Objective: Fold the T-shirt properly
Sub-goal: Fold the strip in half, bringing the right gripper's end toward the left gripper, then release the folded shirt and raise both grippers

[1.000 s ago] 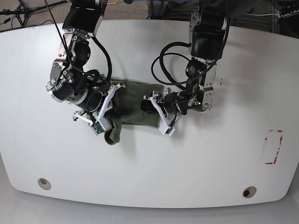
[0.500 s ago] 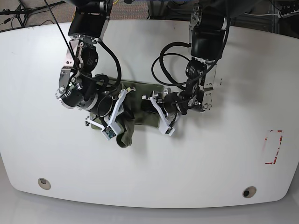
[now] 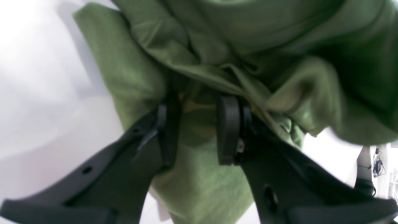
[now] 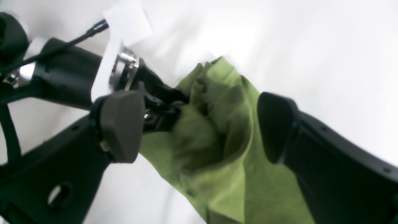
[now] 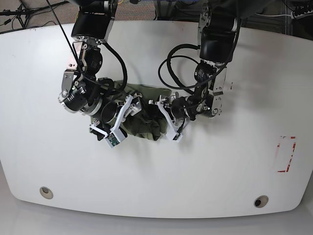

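Base view shows the T-shirt (image 5: 146,125) as a folded olive strip near the centre of the white desk (image 5: 234,176), caught between the two arms. It is creased on top but with flat panels and fairly straight edges to be seen, so I judge the fold well along: the cloth is laid in layers, with one end just folded over.

The left hand (image 5: 168,120) sits at the strip's 3 o'clock side, and the right hand (image 5: 122,122) at its 9 o'clock side, both low over the desk and pressed in against the fabric.

In the left wrist view the left hand (image 3: 194,130) has its two dark fingers (image 3: 228,127) drawn close with a fold of the T-shirt (image 3: 217,37) pinched in the narrow space between them; more cloth piles up loosely toward 12 and 2 o'clock, and a flatter stretch runs down toward 6 o'clock.

The right wrist view shows the right hand (image 4: 199,124) spread wide, its pads (image 4: 121,124) well apart, with the T-shirt (image 4: 217,149) lying in the gap but touched by neither pad as far as I can tell. At 10 o'clock in that view the other arm's hardware reaches into the same cloth.

What is left, by my reading, is the last of the job: the fold must be finished, the layers squared up, and creases smoothed before it counts as properly folded.
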Robot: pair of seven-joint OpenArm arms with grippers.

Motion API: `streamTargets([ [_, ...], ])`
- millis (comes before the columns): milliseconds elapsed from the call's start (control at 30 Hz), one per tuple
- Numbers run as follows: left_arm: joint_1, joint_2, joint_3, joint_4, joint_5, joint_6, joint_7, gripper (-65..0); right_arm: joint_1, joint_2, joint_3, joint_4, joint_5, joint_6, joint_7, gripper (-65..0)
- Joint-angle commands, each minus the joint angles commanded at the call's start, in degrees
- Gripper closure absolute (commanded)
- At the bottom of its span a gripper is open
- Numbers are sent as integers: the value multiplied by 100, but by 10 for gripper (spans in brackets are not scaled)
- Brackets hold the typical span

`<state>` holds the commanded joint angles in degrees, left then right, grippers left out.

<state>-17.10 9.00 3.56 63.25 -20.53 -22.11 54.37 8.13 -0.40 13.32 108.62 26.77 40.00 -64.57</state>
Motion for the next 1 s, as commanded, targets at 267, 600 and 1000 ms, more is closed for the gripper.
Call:
streamTargets([
  [267,0,0,18,598,-554,18,97,-368,-167,70,967,360,352,0,-35,-544],
  [600,70,-518,-9,2040,-1090,-510,730,-367,-457,167,958,352,1143,0,-308,-544],
  [1000,633,-2021,-1451,3508,-1204,-1284,1363,-367,-510,176,-229,-185,202,0,290,-544],
])
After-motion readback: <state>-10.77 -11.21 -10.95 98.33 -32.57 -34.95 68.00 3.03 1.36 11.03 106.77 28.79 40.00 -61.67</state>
